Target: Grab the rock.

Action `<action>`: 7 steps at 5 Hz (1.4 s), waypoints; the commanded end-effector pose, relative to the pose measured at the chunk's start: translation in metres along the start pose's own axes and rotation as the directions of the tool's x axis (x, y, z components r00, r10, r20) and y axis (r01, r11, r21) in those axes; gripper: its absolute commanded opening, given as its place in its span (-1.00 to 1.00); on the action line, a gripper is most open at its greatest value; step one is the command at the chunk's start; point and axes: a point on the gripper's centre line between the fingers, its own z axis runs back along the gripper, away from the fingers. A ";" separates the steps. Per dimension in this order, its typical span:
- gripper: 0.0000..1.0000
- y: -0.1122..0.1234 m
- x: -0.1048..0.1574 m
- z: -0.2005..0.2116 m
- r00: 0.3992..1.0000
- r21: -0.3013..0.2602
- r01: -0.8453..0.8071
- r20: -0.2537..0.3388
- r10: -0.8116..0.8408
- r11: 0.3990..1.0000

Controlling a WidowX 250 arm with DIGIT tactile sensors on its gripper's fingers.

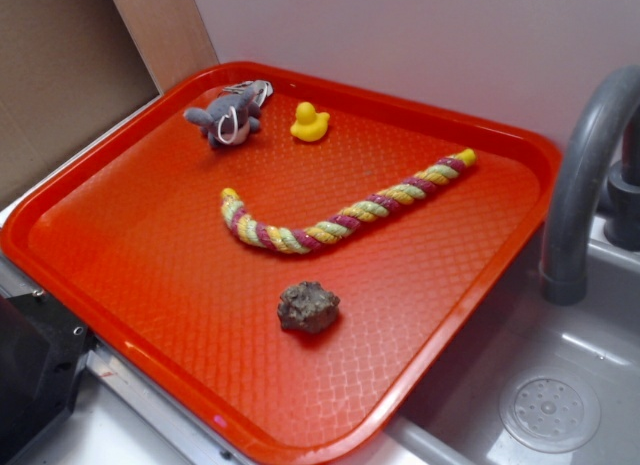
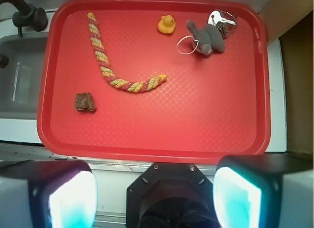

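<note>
One lumpy grey-brown rock [image 1: 308,307], one twisted rope [image 1: 345,217], one yellow duck [image 1: 309,122], one grey plush [image 1: 230,117] on the red plastic tray [image 1: 120,185]; gripper [image 2: 154,196] fingers spread wide apart, empty

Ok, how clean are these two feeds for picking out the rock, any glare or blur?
Exterior view: even, soft light; the lumpy grey-brown rock is sharp with a faint shadow on the red plastic tray. Wrist view: the rock is small but clear; the gripper fingers are out of focus and glow bright cyan-white along the bottom edge.
</note>
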 end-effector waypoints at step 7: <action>1.00 -0.136 0.049 -0.119 1.000 -0.137 -0.024 -0.011 0.023 0.990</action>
